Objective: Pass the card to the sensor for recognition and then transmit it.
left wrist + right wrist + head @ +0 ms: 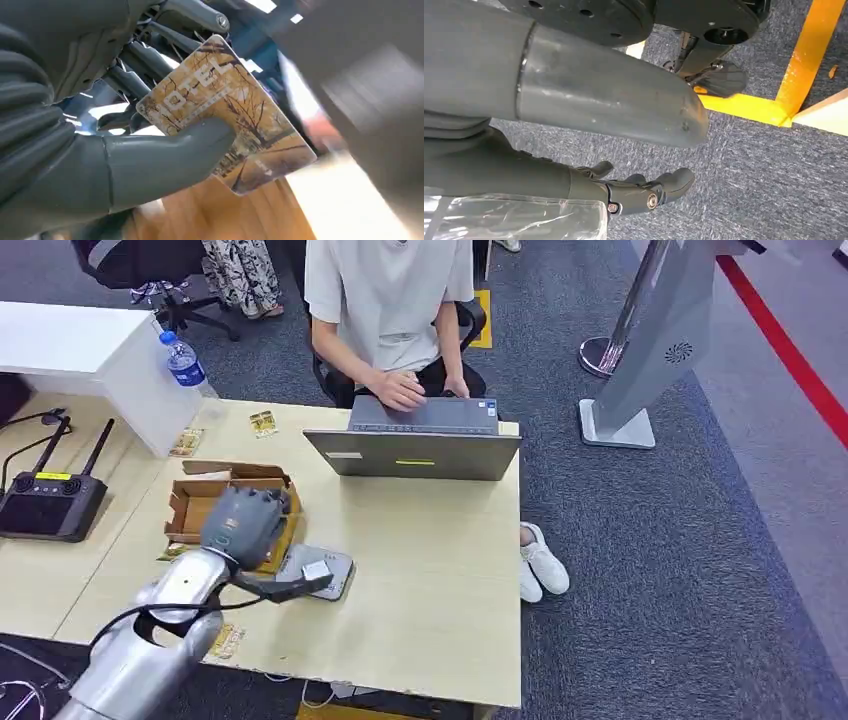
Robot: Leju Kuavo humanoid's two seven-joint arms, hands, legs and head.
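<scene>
Robot arm, silver, rising from the lower left of the head view, its left hand [245,523] hovering over an open cardboard box [190,508] at the left centre of a pale wooden table [440,580]. From this angle the hand is seen from behind, so its grip cannot be read here. The left wrist view gives the answer: the thick grey thumb presses across the face of a card [235,115], and darker fingers [145,60] lie behind it, so the left hand [150,150] holds the card. The card is yellow-brown with a bare tree pattern and pale lettering; it sits tilted in the middle of that frame, with blurred wood tones below it. Back in the head view, a small grey sensor pad [318,571] lies flat on the table just right of and below the hand. Toward the top centre, a grey laptop [420,440] stands open at the table's far edge, and a person [390,310] in a light shirt sits behind it, one hand on its keyboard. A water bottle [184,362] stands at upper left. In the right wrist view, the right hand [639,192] hangs above blue-grey carpet [749,170] with yellow floor tape [804,55], its fingers loosely curled and holding nothing.
</scene>
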